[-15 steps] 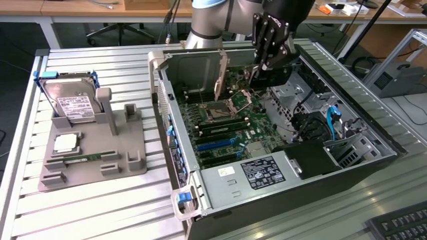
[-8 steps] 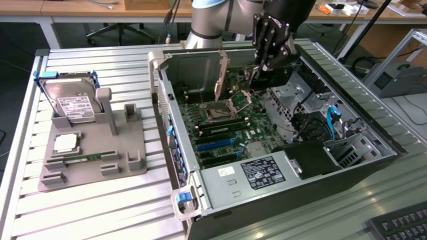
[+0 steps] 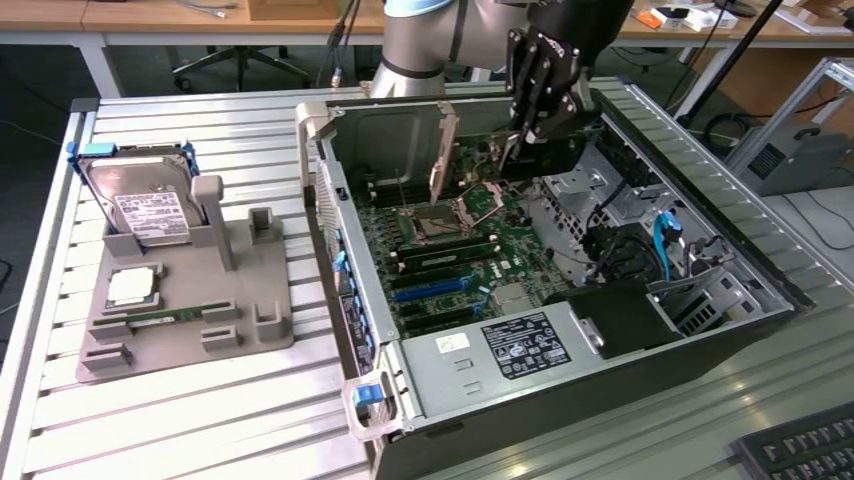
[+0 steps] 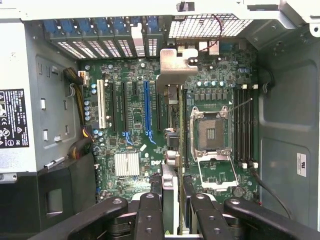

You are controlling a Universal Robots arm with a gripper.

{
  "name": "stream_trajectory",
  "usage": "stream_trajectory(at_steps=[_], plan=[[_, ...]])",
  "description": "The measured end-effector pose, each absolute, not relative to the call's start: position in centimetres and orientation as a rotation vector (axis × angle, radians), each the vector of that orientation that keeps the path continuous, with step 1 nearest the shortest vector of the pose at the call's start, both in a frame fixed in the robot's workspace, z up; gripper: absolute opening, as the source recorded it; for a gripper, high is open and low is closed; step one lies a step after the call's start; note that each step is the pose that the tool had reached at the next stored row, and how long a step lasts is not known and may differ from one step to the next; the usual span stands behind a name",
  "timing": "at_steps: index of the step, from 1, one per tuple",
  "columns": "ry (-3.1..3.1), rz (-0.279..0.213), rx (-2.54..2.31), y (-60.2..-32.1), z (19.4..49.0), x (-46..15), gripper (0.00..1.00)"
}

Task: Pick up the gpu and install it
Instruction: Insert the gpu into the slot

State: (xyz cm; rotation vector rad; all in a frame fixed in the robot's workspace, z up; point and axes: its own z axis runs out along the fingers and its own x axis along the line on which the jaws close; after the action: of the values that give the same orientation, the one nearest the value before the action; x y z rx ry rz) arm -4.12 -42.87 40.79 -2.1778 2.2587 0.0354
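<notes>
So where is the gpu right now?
The gpu is held edge-on in the pincer, inside the open computer case, above the motherboard beside the CPU socket.

gpu (image 4: 171, 112): shiny metal bracket | case (image 3: 527, 375): matt grey metal | holder (image 3: 187, 300): matt grey plastic | table (image 3: 200, 410): ribbed metal

Robotics lab or workshop: ribbed aluminium work table (image 3: 200, 400), open black computer tower case (image 3: 694, 340), grey plastic parts fixture (image 3: 187, 290), wooden desks (image 3: 147, 15) behind, black cables on floor.
</notes>
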Motion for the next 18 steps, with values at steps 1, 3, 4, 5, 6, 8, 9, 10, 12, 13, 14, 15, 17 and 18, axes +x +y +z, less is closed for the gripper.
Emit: stream_trajectory(at_steps=[1, 3, 4, 5, 6, 8, 9, 10, 12, 13, 14, 15, 17, 18], plan=[[2.259, 0.035, -2.178, -42.89, 40.79, -4.12, 0.27], [2.259, 0.035, -2.178, -42.93, 40.79, -4.12, 0.27], [2.259, 0.035, -2.178, -42.95, 40.79, -4.12, 0.27], [2.259, 0.035, -2.178, -42.97, 40.78, -4.12, 0.27], [2.259, 0.035, -2.178, -42.99, 40.78, -4.12, 0.27], [2.259, 0.035, -2.178, -43.04, 40.77, -4.12, 0.27], [2.259, 0.035, -2.178, -43.06, 40.77, -4.12, 0.27], [2.259, 0.035, -2.178, -43.08, 40.77, -4.12, 0.27], [2.259, 0.035, -2.178, -43.14, 40.76, -4.12, 0.27], [2.259, 0.035, -2.178, -43.15, 40.76, -4.12, 0.27], [2.259, 0.035, -2.178, -43.18, 40.76, -4.12, 0.27], [2.259, 0.035, -2.178, -43.2, 40.76, -4.12, 0.27], [2.259, 0.035, -2.178, -43.23, 40.75, -4.12, 0.27], [2.259, 0.035, -2.178, -43.26, 40.75, -4.12, 0.27]])
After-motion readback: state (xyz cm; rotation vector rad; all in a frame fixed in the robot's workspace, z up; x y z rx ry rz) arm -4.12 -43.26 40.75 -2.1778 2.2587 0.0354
